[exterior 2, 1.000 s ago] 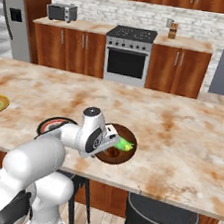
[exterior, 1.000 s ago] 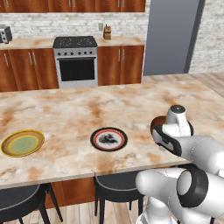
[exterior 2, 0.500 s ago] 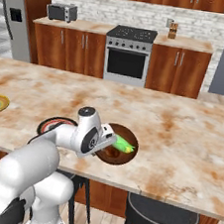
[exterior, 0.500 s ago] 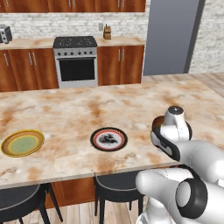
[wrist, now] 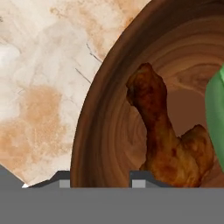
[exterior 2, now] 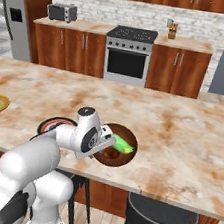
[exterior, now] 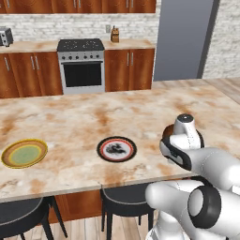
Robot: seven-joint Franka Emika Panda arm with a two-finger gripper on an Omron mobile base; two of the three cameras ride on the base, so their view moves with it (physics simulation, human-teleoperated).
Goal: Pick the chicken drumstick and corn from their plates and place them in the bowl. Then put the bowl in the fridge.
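Observation:
The dark brown bowl (exterior 2: pixel 126 159) stands near the counter's front edge, and its left rim (wrist: pixel 94 127) runs up through the hand view. Inside it lie the reddish-brown chicken drumstick (wrist: pixel 162 140) and the green corn (exterior 2: pixel 122 144), whose edge (wrist: pixel 215 113) shows at the right. My gripper (wrist: pixel 102 181) is down at the bowl's near rim. Its fingertips (wrist: pixel 64 182) stand apart, one outside the wall and one inside. In the left base view my hand covers most of the bowl (exterior: pixel 166 132). The black-rimmed plate (exterior: pixel 116 149) and the yellow-rimmed plate (exterior: pixel 24 153) hold nothing.
The fridge (exterior 2: pixel 11 1) stands at the far left beyond the counter, with white shelves showing. A steel oven (exterior: pixel 82 70) sits in the back cabinets and a tall grey panel (exterior: pixel 185 40) is to its right. Dark stools (exterior 2: pixel 162 218) stand under the counter's front edge (exterior: pixel 70 185).
My hand has shifted slightly at the bowl's rim. The bowl, the drumstick and the corn have also shifted slightly; both plates have stayed where they were.

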